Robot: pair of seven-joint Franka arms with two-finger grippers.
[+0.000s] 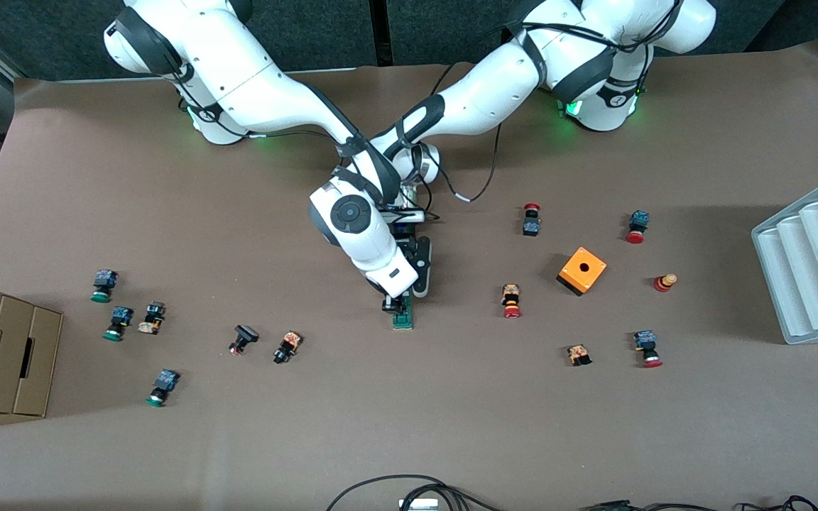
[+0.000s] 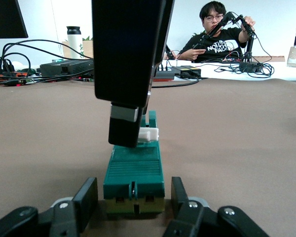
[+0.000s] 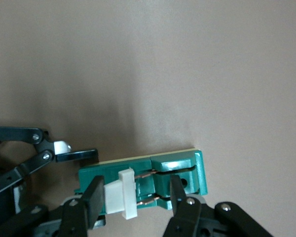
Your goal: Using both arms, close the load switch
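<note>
The load switch (image 1: 403,317), a narrow green block with a white piece, lies flat near the table's middle. In the left wrist view the switch (image 2: 134,170) lies end-on between my left gripper's (image 2: 133,197) open fingers (image 2: 85,198), with a gap on each side. My right gripper (image 3: 135,197) is open over the switch (image 3: 185,165). The white piece (image 3: 123,193) sits between its fingers (image 3: 94,200), against one of them. In the front view the right gripper (image 1: 395,306) hangs over the switch and the left gripper (image 1: 415,289) is low at the switch's end that is farther from the camera.
An orange box with a hole (image 1: 582,270) and several red-capped push buttons (image 1: 512,301) lie toward the left arm's end. Green-capped buttons (image 1: 118,323) and a cardboard box (image 1: 4,355) are at the right arm's end. A grey ribbed tray (image 1: 814,262) stands at the left arm's end.
</note>
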